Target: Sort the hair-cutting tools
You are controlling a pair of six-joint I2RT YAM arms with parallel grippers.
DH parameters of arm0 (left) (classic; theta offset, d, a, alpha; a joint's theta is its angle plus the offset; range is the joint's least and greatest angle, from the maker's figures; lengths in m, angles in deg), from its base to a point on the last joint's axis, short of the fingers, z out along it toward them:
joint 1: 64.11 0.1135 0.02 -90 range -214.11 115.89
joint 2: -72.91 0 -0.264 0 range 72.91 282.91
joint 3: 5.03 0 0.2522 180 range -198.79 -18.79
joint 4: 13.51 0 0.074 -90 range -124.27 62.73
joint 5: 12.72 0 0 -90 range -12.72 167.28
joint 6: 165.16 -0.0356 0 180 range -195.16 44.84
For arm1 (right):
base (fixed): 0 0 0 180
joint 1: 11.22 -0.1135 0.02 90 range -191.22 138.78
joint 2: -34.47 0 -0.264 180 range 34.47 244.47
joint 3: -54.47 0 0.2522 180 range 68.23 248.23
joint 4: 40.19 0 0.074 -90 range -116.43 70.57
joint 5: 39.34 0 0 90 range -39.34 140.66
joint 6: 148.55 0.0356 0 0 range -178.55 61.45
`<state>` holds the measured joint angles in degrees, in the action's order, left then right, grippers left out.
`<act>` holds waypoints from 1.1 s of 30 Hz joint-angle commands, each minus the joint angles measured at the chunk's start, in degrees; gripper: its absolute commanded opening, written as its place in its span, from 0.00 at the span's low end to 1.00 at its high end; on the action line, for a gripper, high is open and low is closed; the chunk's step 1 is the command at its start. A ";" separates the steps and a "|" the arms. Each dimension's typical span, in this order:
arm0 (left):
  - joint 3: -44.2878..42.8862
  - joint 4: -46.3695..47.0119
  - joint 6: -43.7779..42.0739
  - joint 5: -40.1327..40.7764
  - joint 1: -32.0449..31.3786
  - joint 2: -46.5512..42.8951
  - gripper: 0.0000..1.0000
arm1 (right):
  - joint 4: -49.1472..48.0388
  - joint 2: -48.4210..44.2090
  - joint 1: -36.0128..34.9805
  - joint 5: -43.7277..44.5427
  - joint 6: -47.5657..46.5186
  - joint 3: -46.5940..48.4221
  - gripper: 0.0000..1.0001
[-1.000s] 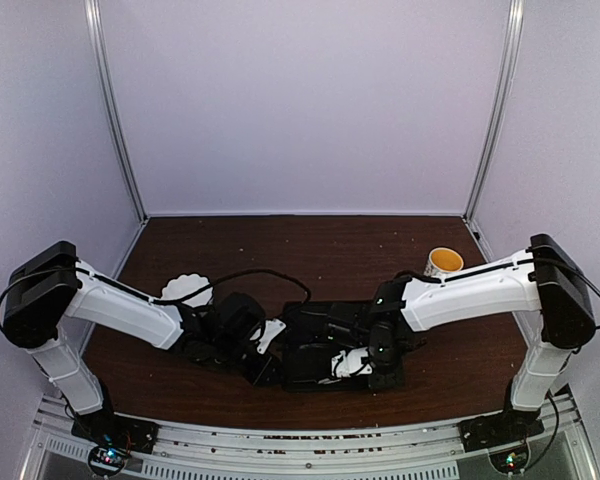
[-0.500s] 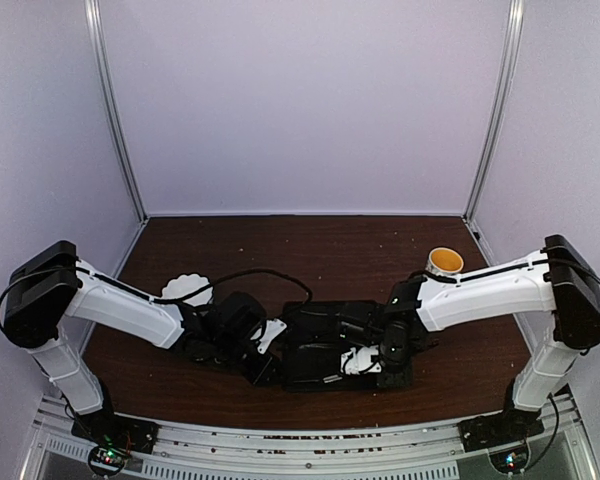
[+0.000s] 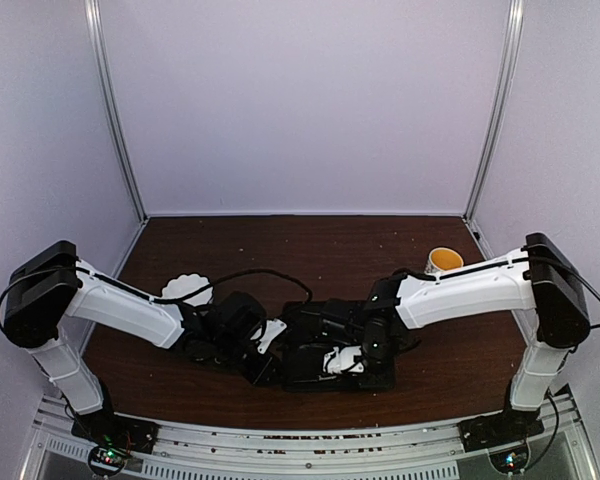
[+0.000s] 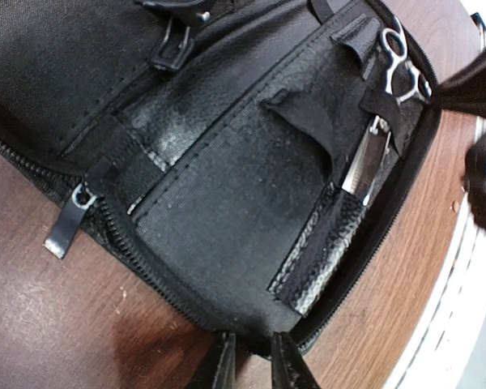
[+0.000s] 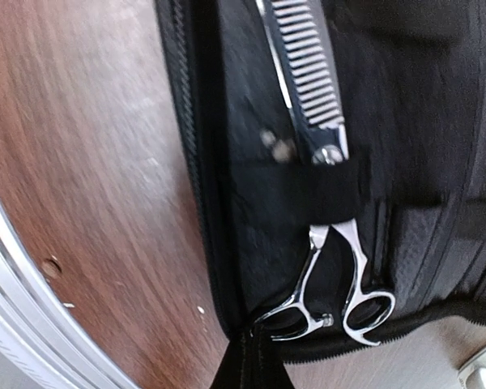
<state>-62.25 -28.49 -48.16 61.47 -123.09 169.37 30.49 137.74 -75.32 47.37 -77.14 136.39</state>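
A black zip case (image 3: 310, 335) lies open mid-table. One pair of silver scissors (image 5: 324, 121) with a toothed blade sits inside under an elastic strap, its ring handles (image 5: 364, 312) toward the case's zip edge. The same scissors (image 4: 381, 121) show in the left wrist view, at the far end of the case (image 4: 227, 186). My left gripper (image 4: 253, 344) is shut on the case's near rim. In the right wrist view my right gripper (image 5: 249, 340) is shut, its tips against the scissors' left ring. The two grippers (image 3: 270, 365) (image 3: 345, 360) stand at the case's left and front. No other tool shows.
A white fluted bowl (image 3: 187, 290) stands behind the left arm. A yellow-lined cup (image 3: 444, 262) sits at the back right. The metal rail at the table's front edge (image 5: 32, 324) runs close to the case. A zip pull (image 4: 65, 231) lies on the wood.
The right arm swung a little right, then back left along the case's front edge. The left arm has kept its hold and has not moved.
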 commanded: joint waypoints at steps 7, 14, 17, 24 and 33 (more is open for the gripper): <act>-0.04 -0.46 -0.72 1.71 -0.44 2.86 0.20 | -0.65 5.14 -2.78 -4.17 0.83 6.52 0.00; -0.04 -0.46 -0.81 1.93 -0.43 2.68 0.19 | -2.15 6.68 -2.82 -2.88 -0.36 7.52 0.00; 0.04 -0.48 -0.77 1.93 -0.43 2.64 0.20 | -2.97 6.29 -2.79 -1.14 -0.85 6.55 0.07; 0.06 -3.50 -2.19 5.08 -0.43 -3.35 0.20 | 0.07 -4.67 -0.44 -2.05 -4.99 4.63 0.32; -14.15 -23.59 -1.13 14.06 1.05 -17.04 0.98 | 0.19 -20.58 13.78 -11.90 -7.25 -0.24 0.37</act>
<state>-68.79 -43.52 -50.23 70.56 -123.29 156.96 30.71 121.12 -67.47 40.94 -83.35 139.06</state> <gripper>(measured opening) 0.770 0.365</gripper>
